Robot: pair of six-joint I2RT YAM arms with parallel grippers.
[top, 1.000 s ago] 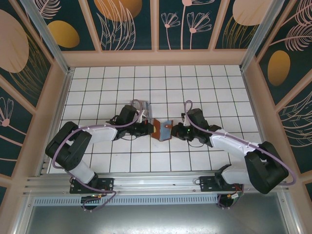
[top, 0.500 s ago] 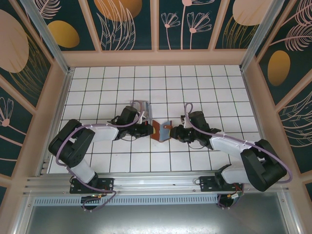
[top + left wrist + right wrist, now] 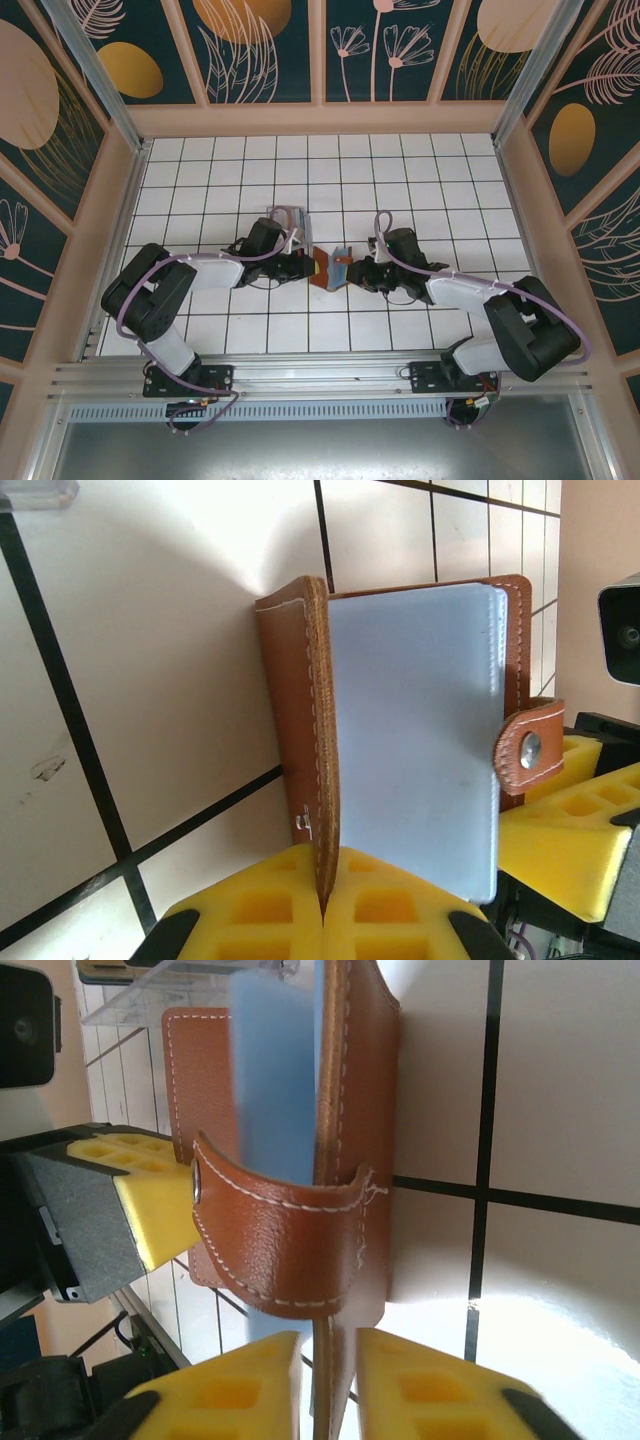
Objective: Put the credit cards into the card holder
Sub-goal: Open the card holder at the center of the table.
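One card holder (image 3: 290, 700) stamp (image 3: 303, 823), perhaps lettering

Plastic sleeves in card holder (image 3: 290, 710); case (image 3: 287, 216) behind.

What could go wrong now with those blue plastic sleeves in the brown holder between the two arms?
Gaps show beside the flap between the right end effector's pads, so that grip may be loose; the left end effector pinches the other flap. The strap crosses the plastic sleeves and might snag them.
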